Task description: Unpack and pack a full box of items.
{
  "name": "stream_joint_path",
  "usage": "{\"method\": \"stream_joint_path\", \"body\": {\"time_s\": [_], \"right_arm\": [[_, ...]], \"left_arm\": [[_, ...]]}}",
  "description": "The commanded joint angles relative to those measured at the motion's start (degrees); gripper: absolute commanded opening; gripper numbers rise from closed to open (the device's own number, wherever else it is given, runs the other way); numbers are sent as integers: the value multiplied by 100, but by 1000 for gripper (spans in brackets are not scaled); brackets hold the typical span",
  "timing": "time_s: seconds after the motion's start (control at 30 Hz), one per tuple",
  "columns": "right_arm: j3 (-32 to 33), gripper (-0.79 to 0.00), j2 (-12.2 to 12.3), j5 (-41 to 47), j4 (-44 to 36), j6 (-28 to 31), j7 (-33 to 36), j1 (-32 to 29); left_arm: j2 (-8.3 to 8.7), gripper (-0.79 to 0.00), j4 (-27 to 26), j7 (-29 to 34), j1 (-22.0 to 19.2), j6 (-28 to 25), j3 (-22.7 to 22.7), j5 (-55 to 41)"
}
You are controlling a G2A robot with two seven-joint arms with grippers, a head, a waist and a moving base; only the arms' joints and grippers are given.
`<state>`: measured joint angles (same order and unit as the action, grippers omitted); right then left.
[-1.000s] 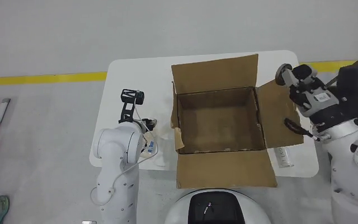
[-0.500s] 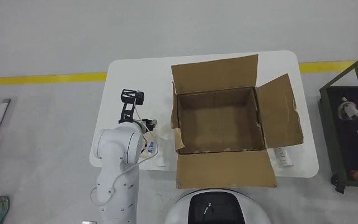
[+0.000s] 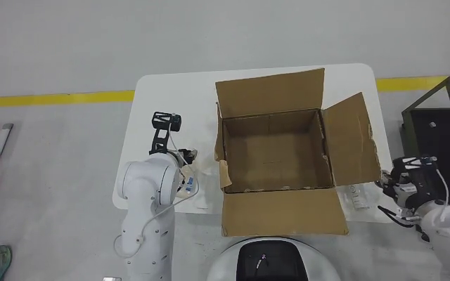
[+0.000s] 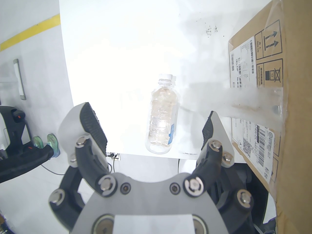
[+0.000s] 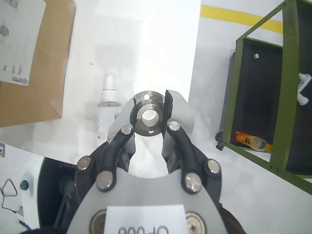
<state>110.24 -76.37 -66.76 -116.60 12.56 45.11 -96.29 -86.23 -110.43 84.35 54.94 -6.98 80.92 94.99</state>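
The right gripper (image 5: 150, 109) hung over the desk (image 3: 176, 91) near its right edge, its fingers closed most of the way onto a metal ring (image 5: 152, 101) with a round hole through its middle, one pad on each side of the ring. Just past it a white-capped spray bottle (image 5: 108, 108) lay on the desk, close beside the box's right flap.

The left gripper (image 4: 148, 113) was spread wide and held nothing. Beyond its fingers a clear bottle (image 4: 160, 118) with a white cap and a blue label lay on its side near the desk's front edge, cap pointing away from the gripper, touching neither finger and set a little apart from the box's left wall.

The cardboard box (image 3: 271, 91) sat in the middle of the desk with all four flaps folded outward.

Off the desk to the right stood a green-framed cart (image 5: 280, 74) with black shelves; an orange bottle (image 5: 252, 142) lay on one. A yellow line (image 3: 63, 98) ran along the floor behind.
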Motion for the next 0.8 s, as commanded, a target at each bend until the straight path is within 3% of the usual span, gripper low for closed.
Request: {"method": "stream_joint_path", "body": {"time_s": [0.0,0.43,0.47,0.77], "right_arm": [[-84,-785,16,-102,123,34,38,59],[-299,-785,120,-296,648,193,256,377],[-303,-705,128,-300,659,200,267,393],[-304,-582,194,-242,779,289,294,500]], "left_arm": [[0,0,0,0,0,0,0,0],[0,0,0,0,0,0,0,0],[0,0,0,0,0,0,0,0],[0,0,0,0,0,0,0,0]]}}
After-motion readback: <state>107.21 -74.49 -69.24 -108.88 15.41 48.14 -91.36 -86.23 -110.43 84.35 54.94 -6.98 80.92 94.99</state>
